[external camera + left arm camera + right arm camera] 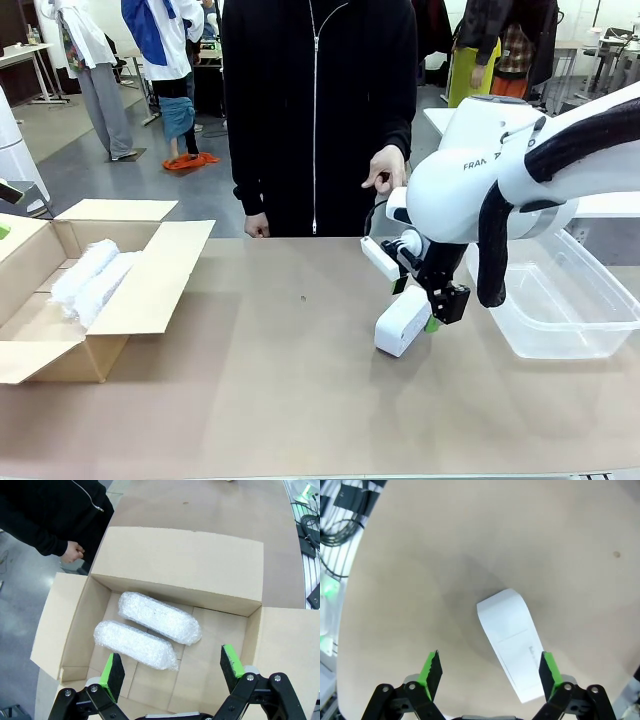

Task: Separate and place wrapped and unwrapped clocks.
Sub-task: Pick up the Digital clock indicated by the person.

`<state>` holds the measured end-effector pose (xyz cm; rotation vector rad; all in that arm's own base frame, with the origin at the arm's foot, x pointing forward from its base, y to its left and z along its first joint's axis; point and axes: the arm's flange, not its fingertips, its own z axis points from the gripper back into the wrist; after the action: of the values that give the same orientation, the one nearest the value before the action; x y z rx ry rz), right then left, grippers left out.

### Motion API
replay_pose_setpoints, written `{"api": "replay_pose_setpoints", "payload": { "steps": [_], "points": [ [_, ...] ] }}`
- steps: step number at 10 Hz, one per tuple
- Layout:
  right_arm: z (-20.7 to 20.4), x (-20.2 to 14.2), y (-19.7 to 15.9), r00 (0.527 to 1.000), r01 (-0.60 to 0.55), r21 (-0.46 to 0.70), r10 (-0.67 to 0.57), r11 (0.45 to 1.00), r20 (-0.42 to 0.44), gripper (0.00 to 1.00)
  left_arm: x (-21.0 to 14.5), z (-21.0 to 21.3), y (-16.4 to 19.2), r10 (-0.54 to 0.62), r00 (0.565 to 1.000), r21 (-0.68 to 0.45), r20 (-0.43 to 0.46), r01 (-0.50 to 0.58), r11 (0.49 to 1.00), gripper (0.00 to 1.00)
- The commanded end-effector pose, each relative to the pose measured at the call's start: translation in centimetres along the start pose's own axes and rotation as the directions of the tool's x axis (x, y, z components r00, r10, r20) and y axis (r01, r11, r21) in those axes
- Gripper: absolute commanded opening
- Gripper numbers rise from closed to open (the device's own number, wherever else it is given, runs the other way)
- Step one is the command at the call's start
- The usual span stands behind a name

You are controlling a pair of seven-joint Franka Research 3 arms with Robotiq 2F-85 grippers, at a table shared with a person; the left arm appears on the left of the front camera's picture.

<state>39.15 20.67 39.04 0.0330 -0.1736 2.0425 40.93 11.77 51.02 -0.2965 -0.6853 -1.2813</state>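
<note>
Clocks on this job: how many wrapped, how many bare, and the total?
Wrapped clocks, bubble wrap, in the cardboard box: 2
Unwrapped clock, smooth white, on the table: 1
Total: 3

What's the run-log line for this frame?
left pincer open above cardboard box | two wrapped clocks in box | right pincer open over unwrapped clock on table | plastic bin empty
</note>
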Motion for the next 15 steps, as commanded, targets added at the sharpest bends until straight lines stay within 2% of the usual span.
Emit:
{"api": "replay_pose_setpoints", "payload": {
  "steps": [1, 12, 15],
  "points": [
    [0.1, 0.2, -0.7, 0.999, 0.016, -0.002, -0.016, 1.000, -0.044, 1.00, -0.2, 0.0, 0.1, -0.011, 1.000, 0.004, 0.017, 0.011, 1.000, 1.00],
    [0.6, -0.1, -0.5, 1.000, -0.003, -0.011, 0.002, 1.000, -0.023, 1.00, -0.2, 0.0, 0.1, -0.011, 1.000, 0.004, 0.017, 0.011, 1.000, 1.00],
    [-0.5, 0.3, -1.5, 0.998, -0.009, -0.024, 0.008, 1.000, -0.060, 1.00, -0.2, 0.0, 0.1, -0.011, 1.000, 0.004, 0.017, 0.011, 1.000, 1.00]
  ]
}}
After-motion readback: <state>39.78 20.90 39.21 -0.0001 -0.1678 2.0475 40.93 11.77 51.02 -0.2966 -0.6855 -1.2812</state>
